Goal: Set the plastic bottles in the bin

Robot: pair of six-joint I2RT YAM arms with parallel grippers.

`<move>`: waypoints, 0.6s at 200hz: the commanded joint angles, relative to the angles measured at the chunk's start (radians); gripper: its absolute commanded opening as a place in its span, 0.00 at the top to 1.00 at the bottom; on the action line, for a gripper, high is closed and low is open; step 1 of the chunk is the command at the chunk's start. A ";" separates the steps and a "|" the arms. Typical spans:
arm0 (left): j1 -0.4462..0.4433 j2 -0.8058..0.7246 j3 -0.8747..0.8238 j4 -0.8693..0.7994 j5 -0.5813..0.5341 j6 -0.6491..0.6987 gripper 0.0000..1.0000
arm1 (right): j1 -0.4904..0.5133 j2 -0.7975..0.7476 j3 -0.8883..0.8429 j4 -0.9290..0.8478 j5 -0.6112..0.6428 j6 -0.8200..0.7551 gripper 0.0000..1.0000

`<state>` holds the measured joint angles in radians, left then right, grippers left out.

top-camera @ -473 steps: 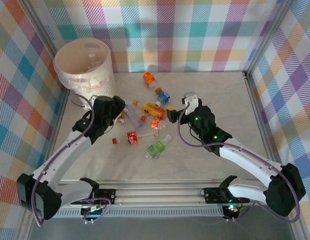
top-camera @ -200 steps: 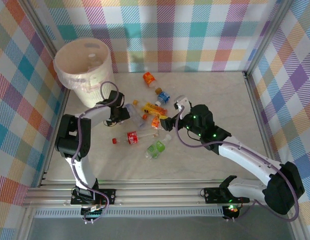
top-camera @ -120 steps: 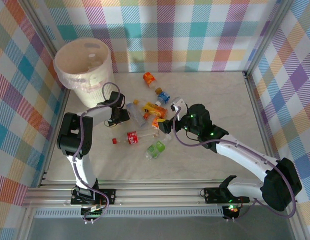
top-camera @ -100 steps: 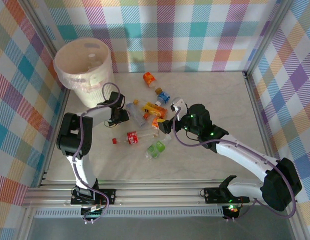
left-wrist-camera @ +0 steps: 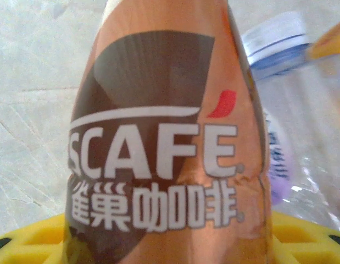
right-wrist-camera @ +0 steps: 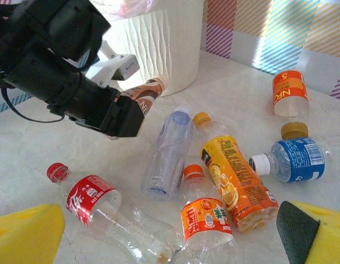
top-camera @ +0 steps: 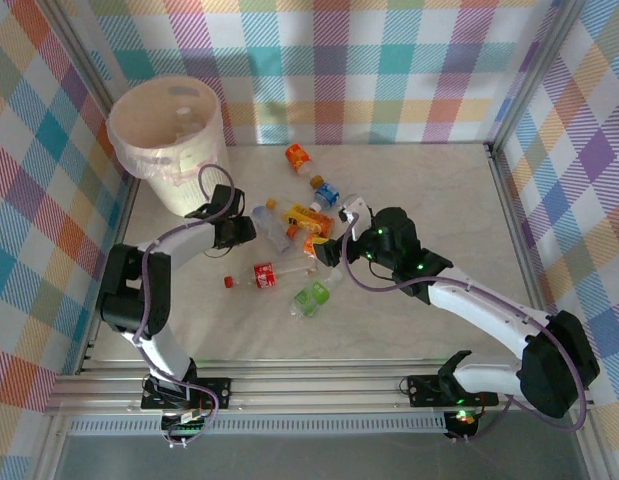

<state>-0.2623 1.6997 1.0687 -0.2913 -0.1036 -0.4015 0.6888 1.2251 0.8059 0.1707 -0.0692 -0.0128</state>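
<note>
Left wrist: left gripper (top-camera: 236,231) has the brown coffee bottle (left-wrist-camera: 170,154) clamped. Next it needs lifting over the bin (top-camera: 174,175) at 11 o'clock. Right gripper (top-camera: 327,250) hangs spread.

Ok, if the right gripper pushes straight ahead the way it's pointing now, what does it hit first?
Most likely the small orange-labelled bottle lying between the open jaws of the right gripper; the base of the clear red-labelled bottle sits just left of it. Depth is unclear, so either could touch first.

Cream-white bin (top-camera: 161,160); copper-brown bottle (left-wrist-camera: 164,137); multicoloured plaid walls (top-camera: 389,60)
</note>
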 commanded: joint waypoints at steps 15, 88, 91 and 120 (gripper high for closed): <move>-0.038 -0.108 -0.047 0.099 0.029 0.044 0.51 | 0.005 -0.002 0.045 0.008 -0.008 0.038 0.00; -0.054 -0.218 0.009 0.189 0.268 0.062 0.52 | 0.005 -0.021 -0.045 0.215 0.109 0.036 0.00; -0.054 -0.221 0.013 0.188 0.270 0.063 0.52 | 0.005 -0.024 -0.049 0.222 0.110 0.032 0.00; -0.054 -0.255 0.062 0.178 0.287 0.076 0.52 | 0.005 -0.033 -0.048 0.211 0.095 0.014 0.00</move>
<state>-0.3073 1.4998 1.0649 -0.1459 0.1341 -0.3573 0.6888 1.2201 0.7643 0.3206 0.0193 0.0143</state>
